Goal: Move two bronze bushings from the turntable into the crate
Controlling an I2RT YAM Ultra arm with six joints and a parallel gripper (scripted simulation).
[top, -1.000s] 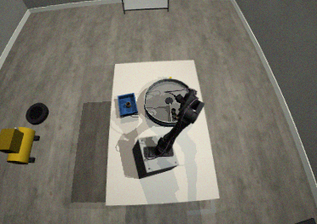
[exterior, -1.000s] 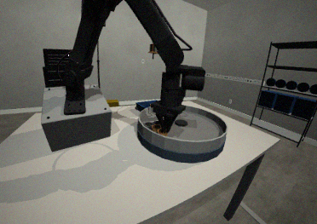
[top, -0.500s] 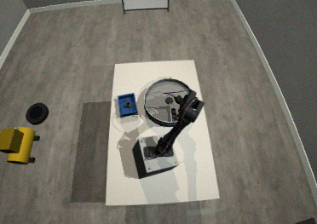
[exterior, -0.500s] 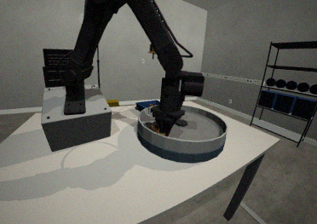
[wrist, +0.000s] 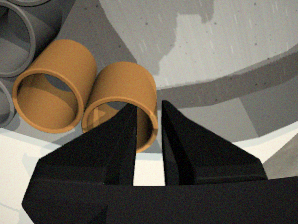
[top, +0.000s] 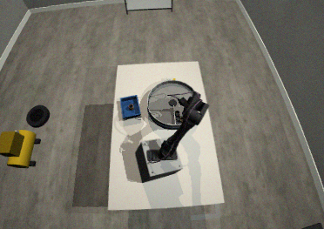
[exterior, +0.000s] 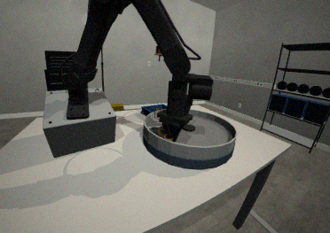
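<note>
The crate [top: 124,116] [exterior: 150,108] is blue, with one bronze bushing inside. The round turntable [top: 149,112] [exterior: 200,152] has a raised rim. In the wrist view two bronze bushings lie side by side near the rim: one bushing [wrist: 70,57] left, the other bushing [wrist: 125,80] right. Grey bushings [wrist: 45,30] lie at the far left. My gripper [wrist: 149,110] [exterior: 172,139] is low inside the turntable, open a narrow gap and holding nothing. Its left fingertip overlaps the right bronze bushing's mouth; its right fingertip is just outside that bushing's wall. Contact cannot be told.
The arm's base box [top: 161,172] [exterior: 80,137] stands on the white table [top: 205,190] [exterior: 133,193], in front of the crate and turntable. The turntable's rim wall stands around the gripper. A shelf rack [exterior: 294,71] stands away from the table.
</note>
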